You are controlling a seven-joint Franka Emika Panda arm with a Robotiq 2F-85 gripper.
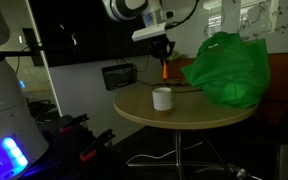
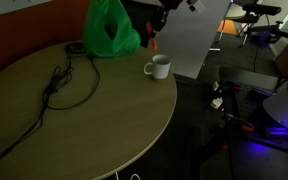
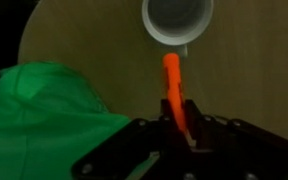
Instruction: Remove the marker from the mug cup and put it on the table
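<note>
Tool (image 3: 181,128) pinches the orange-red marker (image 3: 172,85) around its middle, holding it in the air just above the white mug cup (image 1: 162,98) at frame centre. Round tan wooden counter (image 1: 189,116) stands in a dim room. An exterior view alone shows a black cable (image 2: 64,80) looped across the counter's left; the wrist view looks straight into the mug cup, green bag (image 3: 44,110) lower left.
</note>
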